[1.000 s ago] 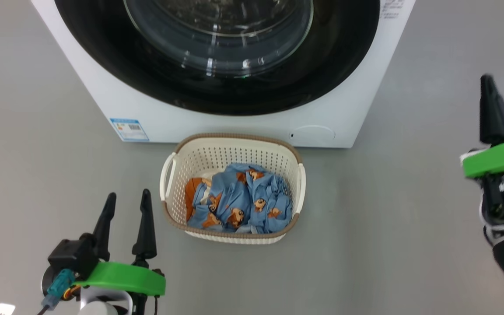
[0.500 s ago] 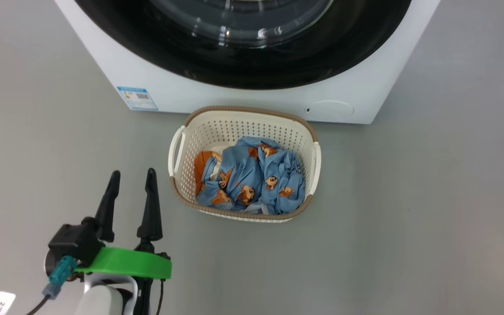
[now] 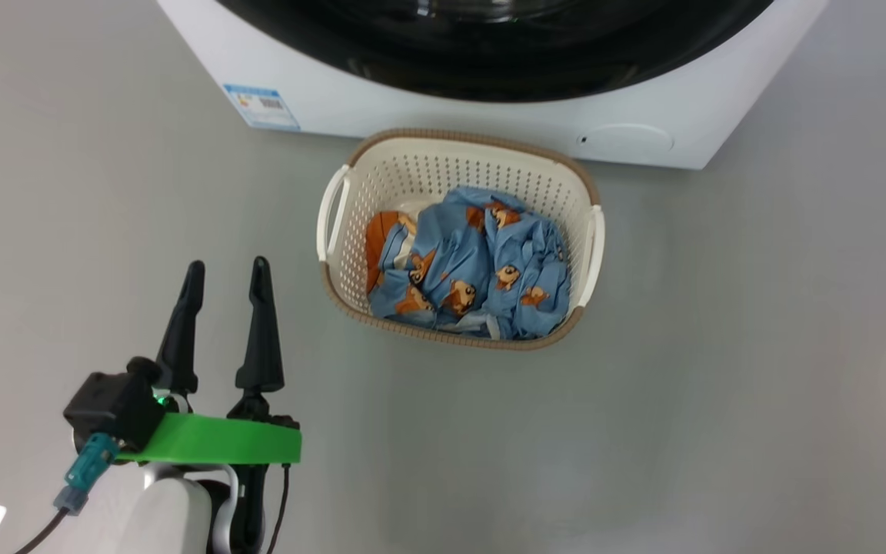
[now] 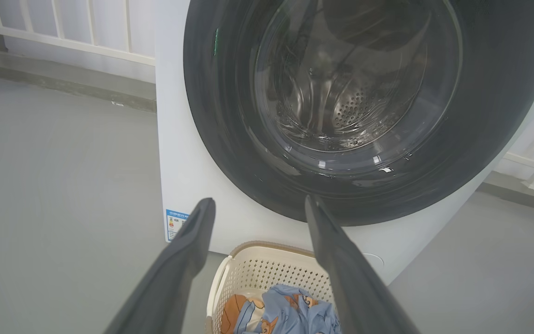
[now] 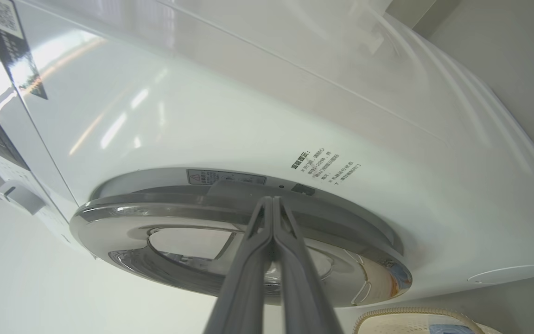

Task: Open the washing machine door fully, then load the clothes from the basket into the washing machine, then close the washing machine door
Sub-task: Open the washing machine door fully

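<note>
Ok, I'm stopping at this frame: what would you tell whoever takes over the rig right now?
The left tool is open and empty, hovering over the floor left of the basket.
The right tool is shut, holding nothing, tips at the rim of the washing machine door; contact unclear.
The door looks closed on the washing machine. The clothes lie in the basket, just in front of it.
Done: nothing yet. Left: open door fully, load clothes, close door.

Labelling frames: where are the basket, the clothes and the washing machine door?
the basket (image 3: pixel 451 173), head view, perforated far wall.
the clothes (image 3: pixel 481 269), head view, middle of the blue heap.
the washing machine door (image 4: pixel 220 130), left wrist view, black ring left of the glass.
</note>
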You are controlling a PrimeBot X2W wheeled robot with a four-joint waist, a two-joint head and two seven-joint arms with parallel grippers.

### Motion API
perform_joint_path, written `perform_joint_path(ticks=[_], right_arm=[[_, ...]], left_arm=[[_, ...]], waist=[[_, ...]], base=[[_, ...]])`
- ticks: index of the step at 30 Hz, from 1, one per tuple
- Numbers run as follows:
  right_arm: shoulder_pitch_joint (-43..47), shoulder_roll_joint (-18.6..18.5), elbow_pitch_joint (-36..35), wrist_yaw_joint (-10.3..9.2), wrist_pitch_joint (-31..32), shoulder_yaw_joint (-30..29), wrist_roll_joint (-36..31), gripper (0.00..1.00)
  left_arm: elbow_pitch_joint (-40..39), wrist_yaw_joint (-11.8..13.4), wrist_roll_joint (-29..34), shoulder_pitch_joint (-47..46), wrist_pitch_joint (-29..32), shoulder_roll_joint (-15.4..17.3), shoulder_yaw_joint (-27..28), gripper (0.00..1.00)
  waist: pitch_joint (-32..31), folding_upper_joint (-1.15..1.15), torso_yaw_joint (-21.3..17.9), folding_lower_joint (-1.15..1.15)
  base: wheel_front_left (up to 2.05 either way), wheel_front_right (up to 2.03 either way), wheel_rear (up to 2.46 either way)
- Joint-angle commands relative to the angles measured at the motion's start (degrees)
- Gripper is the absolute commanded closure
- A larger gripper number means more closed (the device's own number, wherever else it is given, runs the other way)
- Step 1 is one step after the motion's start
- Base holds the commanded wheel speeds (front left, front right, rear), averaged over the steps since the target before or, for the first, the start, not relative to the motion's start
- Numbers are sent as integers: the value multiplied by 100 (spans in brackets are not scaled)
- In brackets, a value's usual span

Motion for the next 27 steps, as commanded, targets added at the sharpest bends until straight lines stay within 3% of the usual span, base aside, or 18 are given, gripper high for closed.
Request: perform_joint_path(ticks=[1, 7, 27], right_arm=[[-167, -138, -67, 33, 115, 16, 43, 100], [-705, -142, 145, 33, 579, 113, 52, 100], [-1691, -248, 348, 33, 1089, 245, -204, 100]], left_arm=[[-186, 5, -78, -141, -36, 62, 147, 0], [-286, 92, -214, -212, -36, 60, 12, 0], [-550, 250, -554, -254, -37, 59, -241, 0]], waist=[[200, 0, 115, 0], [425, 0, 228, 0], [758, 0, 594, 0]], base=[[0, 0, 0], [0, 0, 0], [0, 0, 0]])
